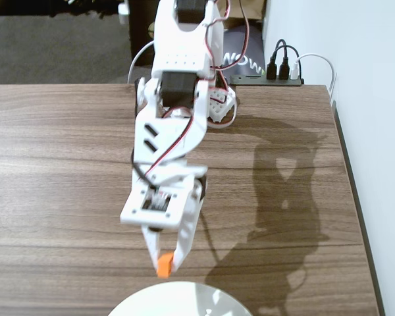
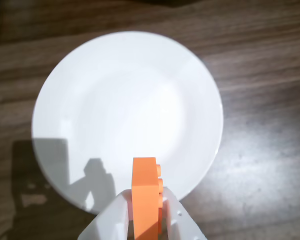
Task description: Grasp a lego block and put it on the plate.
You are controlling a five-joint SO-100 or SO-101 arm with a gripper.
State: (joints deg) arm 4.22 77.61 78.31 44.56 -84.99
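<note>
**Brick carried, plate just ahead**

Pincer [image 1: 163,262] is clamped on the lego block [image 2: 146,192], held above the tabletop [image 1: 59,164] near the plate [image 2: 125,110] rim. In the wrist view the block overlaps the plate's near edge. Judgement: advance toward plate centre, lower, then release, so the brick does not tip off the rim. Plate is bare; nothing obstructs. Power strip [image 1: 266,80] lies well beyond the plate, past the arm.
</note>
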